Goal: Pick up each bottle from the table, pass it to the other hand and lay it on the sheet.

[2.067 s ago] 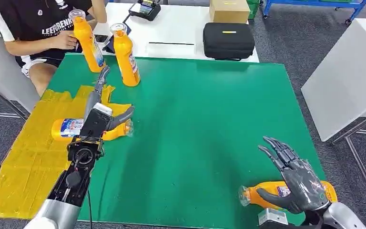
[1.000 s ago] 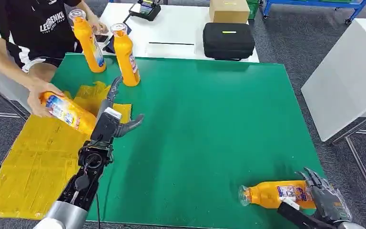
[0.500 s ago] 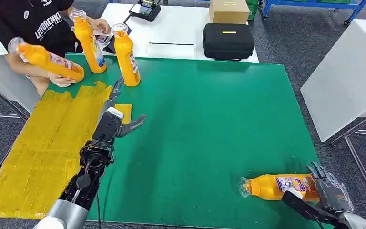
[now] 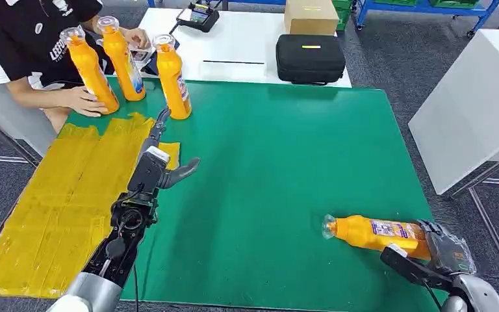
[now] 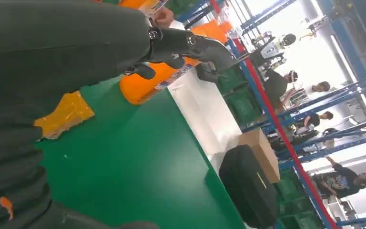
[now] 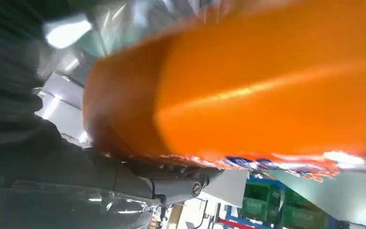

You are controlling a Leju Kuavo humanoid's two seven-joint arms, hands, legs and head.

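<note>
- Currently my right hand (image 4: 447,255) is wrapped around the base end of the lying bottle (image 4: 371,234); its neck points away from the hand toward the table's middle, and from the head view I cannot tell whether the body has left the green table (image 4: 286,162) or only rests in the grip.
- Right wrist view: orange bottle wall pressed up against the palm, label edge showing and dark fingers (image 6: 181,183) curled beneath it. That closeness of contact is something the head view cannot give me; I read it as a grip.
- Left hand (image 4: 162,156) holds nothing, fingers spread, thumb stuck out to the side, hovering over the right edge of the yellow sheet (image 4: 52,214), well apart from the right hand.
- Step, as I judge it: pick-up under way on the right side; hand-over not yet begun.
- Next move calls for lifting the bottle, carrying it toward the left hand, and presenting the neck end so the left can close on it before the right lets go.
- Beyond the left hand: three upright bottles (image 4: 170,77) at the far edge; a person's hand (image 4: 81,101) rests on one of them.
- Left wrist view adds what the head view lacks: shelving and people in the far room behind a black case (image 5: 248,191).
</note>
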